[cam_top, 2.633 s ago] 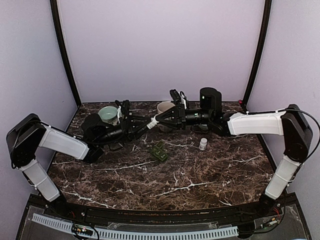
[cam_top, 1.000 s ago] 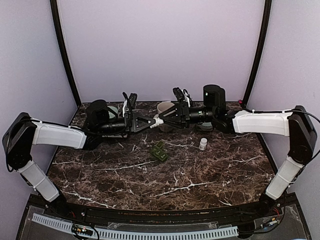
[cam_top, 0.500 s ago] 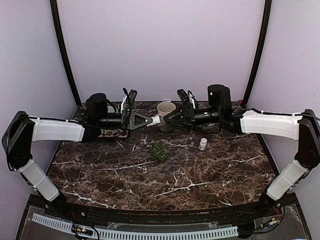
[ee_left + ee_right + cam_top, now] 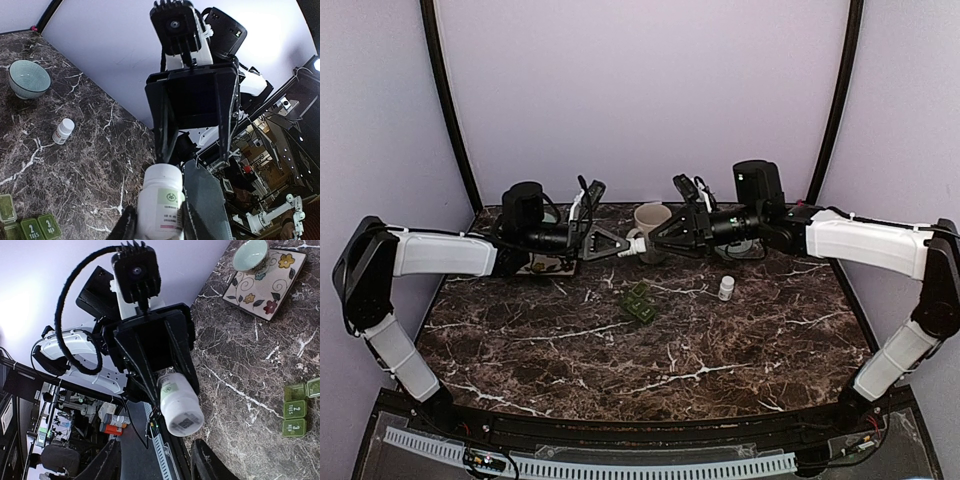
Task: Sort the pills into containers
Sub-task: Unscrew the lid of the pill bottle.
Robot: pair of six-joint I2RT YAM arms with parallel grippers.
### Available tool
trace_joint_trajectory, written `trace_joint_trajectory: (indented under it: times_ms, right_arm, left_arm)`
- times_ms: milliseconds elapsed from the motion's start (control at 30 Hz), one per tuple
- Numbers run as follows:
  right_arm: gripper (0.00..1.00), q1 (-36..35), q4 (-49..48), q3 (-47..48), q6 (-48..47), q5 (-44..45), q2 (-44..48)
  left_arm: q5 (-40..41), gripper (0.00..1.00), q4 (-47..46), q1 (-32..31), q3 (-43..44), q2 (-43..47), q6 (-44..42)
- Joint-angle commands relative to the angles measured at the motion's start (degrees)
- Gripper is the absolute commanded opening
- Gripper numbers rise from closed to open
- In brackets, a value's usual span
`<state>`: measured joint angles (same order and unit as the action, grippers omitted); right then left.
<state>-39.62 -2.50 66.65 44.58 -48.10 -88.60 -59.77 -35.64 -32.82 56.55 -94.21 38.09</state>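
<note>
Above the far middle of the surface, w/ both arms stretched toward each other, you had the white pill bottle up in the air, not resting on anything. Left claw was clenched on the bottle's body, so the other end stuck out to the right, straight at the right claw. Bottle's long axis ran left-right, roughly level, in line w/ both wrists. Right claw was released: in its own wrist view its fingers stood wider than the bottle, w/ the free end just ahead of them & a bit off-centre. Whether a finger brushed that end, can't tell. So the right arm was the one facing the free end; the left only anchored the body. My read: next step was a grip on the free end, prob. to twist a cap off, which needs the right claw centred on that axis first. Down on the surface, apart from the bottle: mug on the far side, green pill organiser on the near side, a 2nd small bottle to the organiser's right.
</note>
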Motion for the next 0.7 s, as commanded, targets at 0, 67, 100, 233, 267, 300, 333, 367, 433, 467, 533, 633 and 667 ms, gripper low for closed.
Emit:
trace_joint_trajectory:
  times_ms: [0, 67, 100, 233, 267, 300, 333, 367, 433, 467, 533, 633, 667]
  right_arm:
    - [0.46, 0.3, -0.1, 2.6, 0.0, -1.5, -1.2]
    - [0.45, 0.3, 0.8, 3.0, -0.2, -1.6, -1.9]
    - [0.45, 0.3, 1.1, 3.1, -0.1, -1.6, -2.2]
    - [0.45, 0.3, 1.8, 3.2, -0.1, -1.3, -2.3]
    - [0.45, 0.3, 1.9, 3.2, 0.0, -1.2, -2.3]
    - [0.45, 0.3, 1.9, 3.3, 0.0, -1.2, -2.3]
    - [0.45, 0.3, 1.9, 3.4, 0.1, -1.1, -2.3]
    - [0.45, 0.3, 1.8, 3.5, 0.1, -1.2, -3.0]
    - [0.45, 0.3, 1.5, 3.7, 0.6, -1.4, -4.0]
    - [0.45, 0.3, 1.4, 3.8, 0.8, -1.5, -4.2]
    - [0.45, 0.3, 1.1, 4.1, 1.1, -1.9, -4.6]
    - [0.45, 0.3, 0.8, 4.3, 1.6, -2.1, -5.1]
    - [0.45, 0.3, 0.6, 4.4, 1.8, -2.3, -5.3]
  left_arm:
    - [-2.3, 0.14, 1.5, 0.4, 2.3, 0.1, -1.7]
    - [-2.5, 0.14, 2.0, 0.4, 2.8, -0.1, -1.9]
    - [-2.6, 0.14, 2.5, 0.4, 3.0, -0.2, -2.1]
    - [-2.8, 0.14, 3.3, 0.4, 3.9, -0.3, -2.4]
    - [-2.9, 0.13, 3.4, 0.4, 4.1, -0.4, -2.5]
    - [-3.0, 0.13, 3.5, 0.4, 4.2, -0.5, -2.4]
    - [-3.0, 0.13, 3.5, 0.4, 4.3, -0.5, -2.5]
    - [-3.2, 0.13, 3.5, 0.4, 4.3, -0.5, -2.5]
    - [-3.3, 0.13, 3.7, 0.5, 4.5, -0.7, -2.5]
    - [-3.4, 0.13, 3.7, 0.4, 4.6, -0.8, -2.5]
    - [-3.5, 0.13, 3.8, 0.4, 4.6, -0.9, -2.3]
    - [-3.7, 0.13, 3.8, 0.3, 4.8, -1.0, -2.2]
    - [-3.8, 0.13, 3.8, 0.4, 4.8, -1.1, -2.1]
